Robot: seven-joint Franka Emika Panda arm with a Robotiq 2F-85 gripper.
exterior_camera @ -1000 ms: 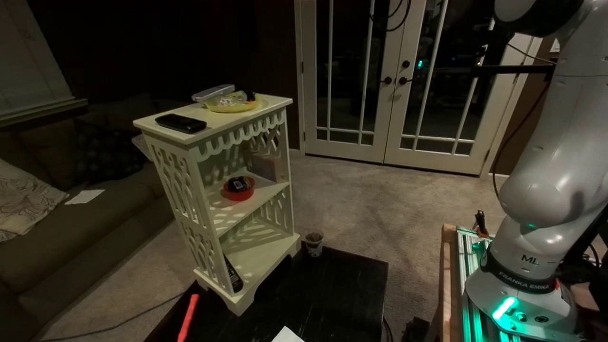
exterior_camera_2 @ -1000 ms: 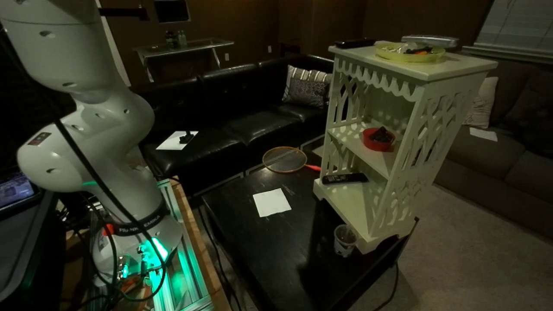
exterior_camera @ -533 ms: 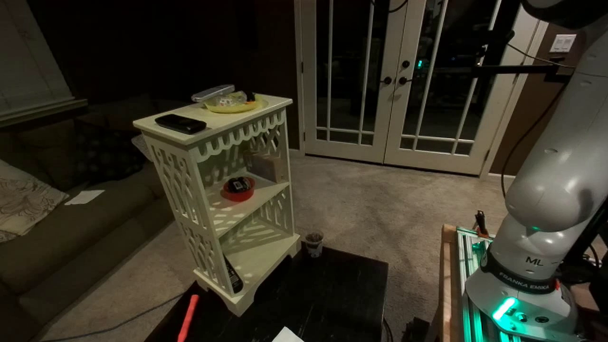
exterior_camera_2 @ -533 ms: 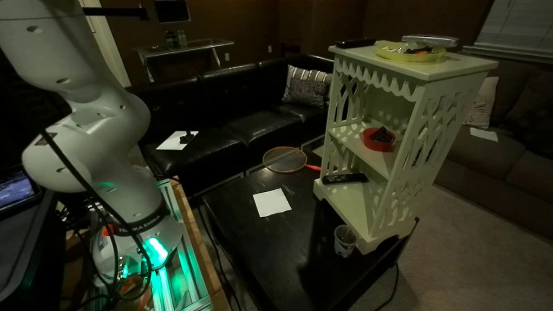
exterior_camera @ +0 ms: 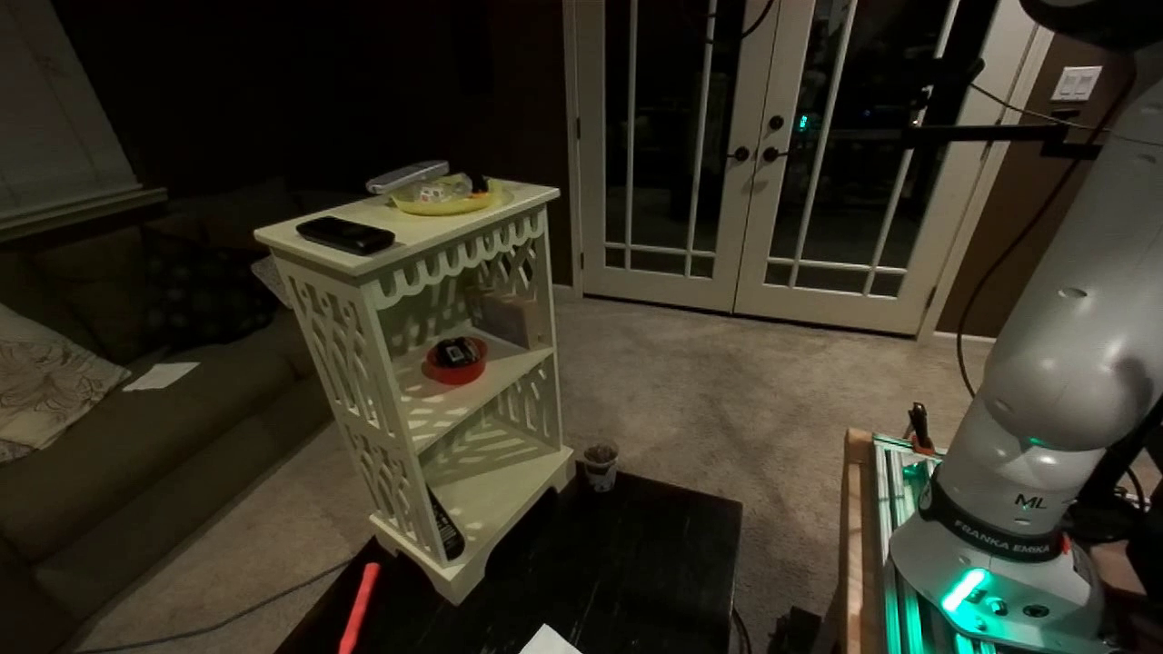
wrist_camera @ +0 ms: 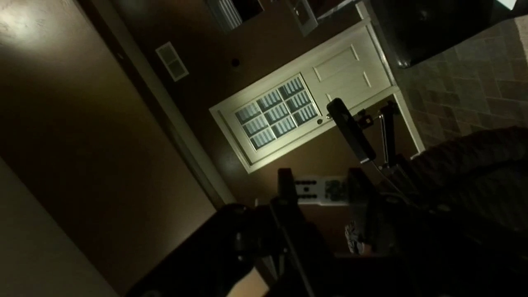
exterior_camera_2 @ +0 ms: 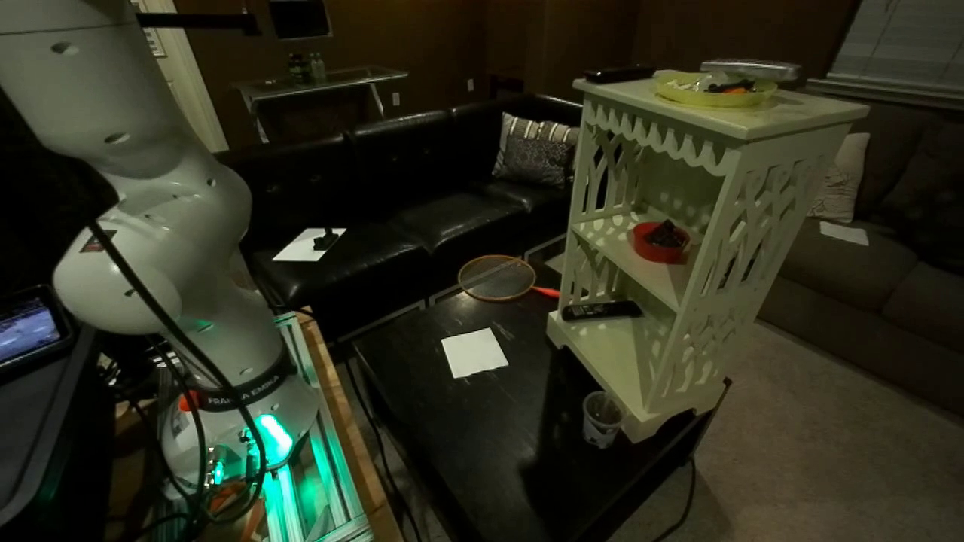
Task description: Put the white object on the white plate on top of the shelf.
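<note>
Gripper (wrist_camera: 320, 178) clamped on white object (wrist_camera: 322, 192), well apart from the shelf (exterior_camera_2: 802, 111)

In the wrist view the fingers (wrist_camera: 285, 181) grip the white object from both sides; dark dots mark one end, a dark patch the other. The arm (exterior_camera_2: 151, 218) stands across the table (exterior_camera_2: 444, 421) from the shelf. Paper (exterior_camera_2: 474, 352) lies between arm and shelf, a racket (exterior_camera_2: 497, 278) near the shelf, a cup (exterior_camera_2: 602, 425) just beside the shelf's foot. A remote (exterior_camera_2: 600, 311) rests on the shelf's bottom board; its middle board bears a box (exterior_camera: 504, 316) and a red bowl (exterior_camera: 459, 372) with a dark thing (exterior_camera: 456, 351) inside. On the shelf's top are a black slab (exterior_camera: 345, 236), a silver case (exterior_camera_2: 749, 71) and the plate (exterior_camera_2: 700, 98), yellowish, holding small things (exterior_camera_2: 732, 88)
</note>
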